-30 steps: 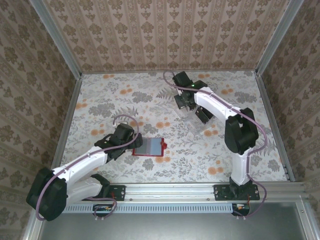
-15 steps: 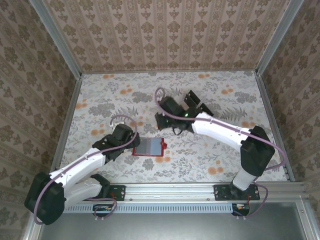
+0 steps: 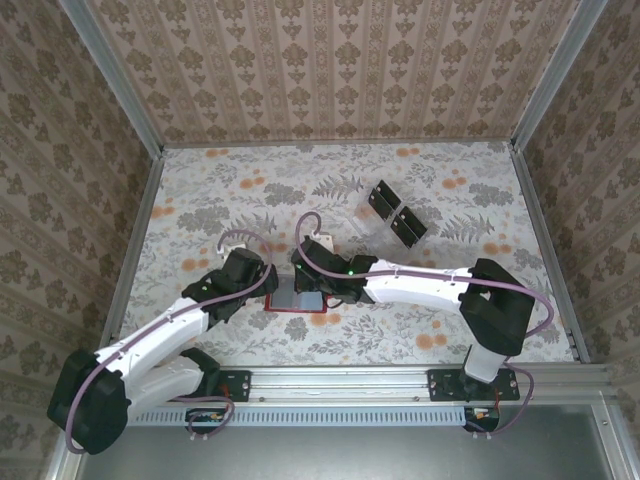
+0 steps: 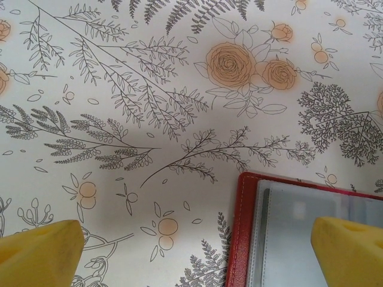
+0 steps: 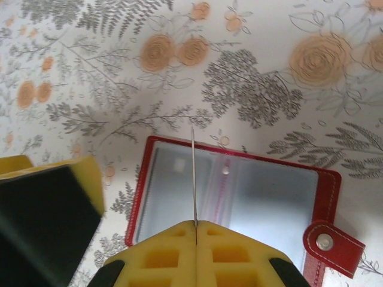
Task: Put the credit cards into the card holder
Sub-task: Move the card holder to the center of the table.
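Right wrist view puts me early in the job: my right pincer (image 5: 195, 234) is clenched on one credit card (image 5: 194, 173), held edge-on just above the middle of the open card holder (image 5: 251, 203), whose grey pockets look empty as far as I can judge. That holder lies mid-counter (image 3: 200, 200), nearer the near edge, while two more credit cards (image 3: 396, 213) wait toward the far edge, right of middle. My left pincer (image 4: 194, 254) is released, straddling the holder's left border; whether it touches, I cannot tell.
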Motion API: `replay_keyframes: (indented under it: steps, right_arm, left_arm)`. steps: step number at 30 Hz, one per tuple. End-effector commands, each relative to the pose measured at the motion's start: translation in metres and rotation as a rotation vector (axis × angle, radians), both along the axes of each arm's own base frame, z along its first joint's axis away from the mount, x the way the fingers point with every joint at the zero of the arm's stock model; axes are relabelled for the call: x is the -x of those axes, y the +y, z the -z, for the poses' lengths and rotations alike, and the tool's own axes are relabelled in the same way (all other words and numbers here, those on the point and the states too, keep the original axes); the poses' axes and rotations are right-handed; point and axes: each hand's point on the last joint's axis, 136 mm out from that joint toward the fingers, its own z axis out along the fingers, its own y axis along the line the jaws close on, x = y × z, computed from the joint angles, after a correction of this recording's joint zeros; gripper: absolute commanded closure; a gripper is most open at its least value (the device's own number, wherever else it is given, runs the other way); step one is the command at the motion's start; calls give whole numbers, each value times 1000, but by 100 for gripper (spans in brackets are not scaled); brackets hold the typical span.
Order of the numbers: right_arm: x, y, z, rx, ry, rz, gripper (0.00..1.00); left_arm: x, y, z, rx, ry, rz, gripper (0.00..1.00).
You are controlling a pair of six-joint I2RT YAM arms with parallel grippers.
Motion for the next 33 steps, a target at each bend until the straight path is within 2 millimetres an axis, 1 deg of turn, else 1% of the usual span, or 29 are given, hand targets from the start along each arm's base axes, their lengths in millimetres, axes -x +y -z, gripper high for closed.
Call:
replay_keyframes:
  steps: [1, 10, 13, 18, 24, 29, 33]
  right_arm:
    - [1, -4, 10, -3, -5, 74, 100]
    - [14, 2, 44, 7, 63, 64, 100]
    - [17, -3, 56, 30, 81, 65, 100]
    - [21, -20, 70, 92, 98, 61, 100]
    - [14, -50, 77, 154, 105, 50, 100]
    - [8, -68, 78, 190, 113, 28, 100]
    - [3, -73, 76, 194, 112, 9, 100]
  left_arm:
    - [3, 7, 2, -13, 4, -14, 0]
    - [3, 7, 5, -12, 11, -15, 0]
    - [3, 6, 5, -12, 11, -13, 0]
    - [3, 5, 5, -10, 13, -8, 0]
    - [5, 1, 6, -1, 26, 20, 0]
    - [6, -11, 10, 30, 44, 70, 0]
    - [6, -25, 14, 46, 59, 121, 0]
